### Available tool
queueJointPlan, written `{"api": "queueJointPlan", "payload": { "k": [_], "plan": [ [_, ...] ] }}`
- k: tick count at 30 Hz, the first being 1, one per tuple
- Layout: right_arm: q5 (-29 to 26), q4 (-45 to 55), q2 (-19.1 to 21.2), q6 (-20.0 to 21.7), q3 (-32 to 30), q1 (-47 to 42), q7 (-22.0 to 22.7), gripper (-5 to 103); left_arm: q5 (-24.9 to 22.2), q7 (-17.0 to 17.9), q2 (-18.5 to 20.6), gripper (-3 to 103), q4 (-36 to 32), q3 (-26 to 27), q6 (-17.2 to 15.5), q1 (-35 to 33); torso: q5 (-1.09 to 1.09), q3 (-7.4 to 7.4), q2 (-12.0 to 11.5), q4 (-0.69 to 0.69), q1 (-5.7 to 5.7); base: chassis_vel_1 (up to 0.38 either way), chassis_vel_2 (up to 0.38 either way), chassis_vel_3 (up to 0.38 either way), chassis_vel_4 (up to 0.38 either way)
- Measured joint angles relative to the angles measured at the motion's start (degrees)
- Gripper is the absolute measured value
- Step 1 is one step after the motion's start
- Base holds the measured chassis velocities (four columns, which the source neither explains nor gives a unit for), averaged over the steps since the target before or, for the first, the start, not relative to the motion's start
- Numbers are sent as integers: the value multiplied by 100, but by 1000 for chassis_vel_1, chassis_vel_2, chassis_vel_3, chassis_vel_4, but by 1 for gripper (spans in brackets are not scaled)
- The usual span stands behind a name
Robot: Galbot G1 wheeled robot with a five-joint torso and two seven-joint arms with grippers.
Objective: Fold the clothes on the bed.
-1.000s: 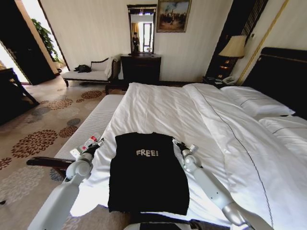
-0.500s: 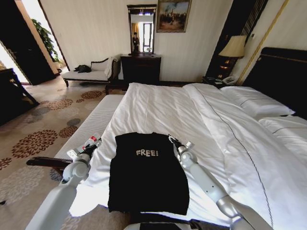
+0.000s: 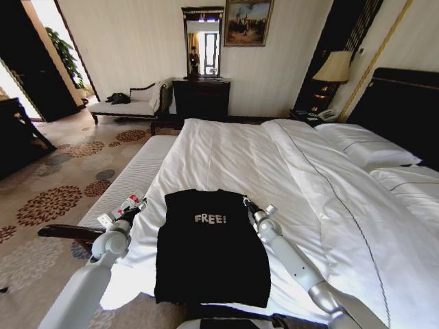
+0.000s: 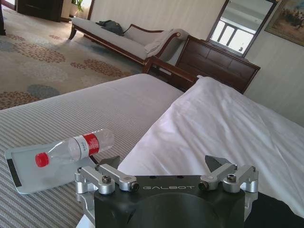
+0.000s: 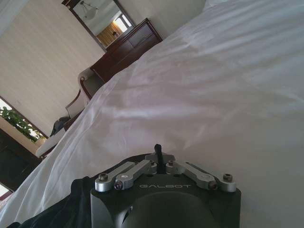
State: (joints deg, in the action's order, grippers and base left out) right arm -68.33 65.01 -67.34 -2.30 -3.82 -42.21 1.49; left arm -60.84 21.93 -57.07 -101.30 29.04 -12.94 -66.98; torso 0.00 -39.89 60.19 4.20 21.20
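Black T-shirt [image 3: 211, 248], "FREE!" lettering up, lies flat on the near end of the white bed [image 3: 274, 164]. Left tool [image 3: 135, 207], fingers spread apart, hovers just beside the shirt's left shoulder. Right tool [image 3: 248, 203], fingers drawn together, sits at the right shoulder edge. A water bottle [image 4: 72, 148] rests on the bench tray [image 4: 19, 173].

Plastic water bottle [image 4: 76, 149] lying on a tray [image 4: 23, 175], cream chaise longue [image 3: 130, 103], lit bedside lamp [image 3: 334, 67]
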Motion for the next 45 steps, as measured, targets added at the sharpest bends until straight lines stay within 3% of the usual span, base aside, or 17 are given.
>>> {"api": "queueJointPlan", "payload": {
  "k": [3, 14, 23, 32, 35, 36, 40, 42, 44, 45],
  "plan": [
    [56, -54, -21, -73, 6, 21, -99, 1, 1, -3, 0, 100, 51, -43, 3, 50, 0, 0, 0, 0, 0, 0, 0, 0, 0],
    [50, 25, -78, -454, -50, 97, -133, 0, -307, -78, 34, 100, 772, -607, -89, 756, 0, 0, 0, -2, 0, 0, 0, 0, 0],
    [218, 159, 124, -478, -143, 9, -76, 0, -799, -246, -496, 100, 2237, -1772, -184, 2584, 2, -1, -1, 2, 1, 0, 0, 0, 0],
    [316, 279, 316, -482, -268, -131, -10, 0, -550, -334, -796, 103, 2839, -2186, -223, 2873, 1, -1, -1, -2, 0, 0, 0, 0, 0],
    [336, 291, 353, -484, -284, -162, -10, 0, -529, -377, -848, 97, 2923, -2231, -211, 2904, 1, 0, -1, -1, 1, 0, 0, 0, 0],
    [354, 292, 355, -484, -285, -172, -7, 0, -524, -397, -878, 88, 2951, -2252, -204, 2924, 1, -1, -1, 0, 0, 0, 0, 0, 0],
    [381, 292, 346, -485, -279, -174, -4, 0, -516, -413, -904, 77, 2965, -2280, -200, 2938, 0, 0, 0, 0, 1, 0, 0, 0, 0],
    [391, 292, 330, -487, -264, -174, 4, 0, -514, -421, -930, 66, 2970, -2301, -197, 2942, 0, 0, -1, 0, 0, 0, 0, 0, 0],
    [392, 292, 329, -487, -260, -174, 6, 0, -514, -421, -937, 66, 2972, -2303, -197, 2942, 0, 0, 0, 0, 0, 0, 0, 0, 0],
    [397, 292, 328, -488, -249, -171, 10, 0, -516, -422, -957, 61, 2979, -2304, -197, 2930, 0, 0, 0, 0, 0, 0, 0, 0, 0]
  ]
}}
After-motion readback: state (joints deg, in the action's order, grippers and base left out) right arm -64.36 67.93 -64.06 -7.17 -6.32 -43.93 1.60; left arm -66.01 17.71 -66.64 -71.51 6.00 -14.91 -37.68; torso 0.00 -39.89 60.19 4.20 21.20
